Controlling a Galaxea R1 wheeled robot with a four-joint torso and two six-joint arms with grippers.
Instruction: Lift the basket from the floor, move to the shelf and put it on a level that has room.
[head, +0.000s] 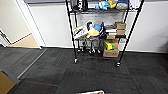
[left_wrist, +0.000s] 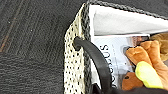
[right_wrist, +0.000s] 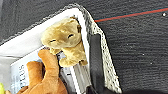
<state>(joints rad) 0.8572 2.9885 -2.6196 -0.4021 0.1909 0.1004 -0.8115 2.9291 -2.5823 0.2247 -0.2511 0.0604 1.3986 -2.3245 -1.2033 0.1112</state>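
The shelf (head: 100, 30) stands ahead across the floor (head: 82, 75), well apart from the basket (left_wrist: 75, 65), which rests on the floor between both arms, one loop handle (left_wrist: 96, 60) at each wrist, seemingly hooked. Whether the fingers are closed I cannot tell. The right wrist view shows a tan plush (right_wrist: 65, 40) inside; the head view shows the lower tiers crowded.

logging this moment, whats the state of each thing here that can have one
basket: open-topped, holding plush toys and a printed sheet
loop handle: standing up off the rim
tan plush toy: lying against the basket's lining
shelf: upright on the floor, its visible tiers loaded
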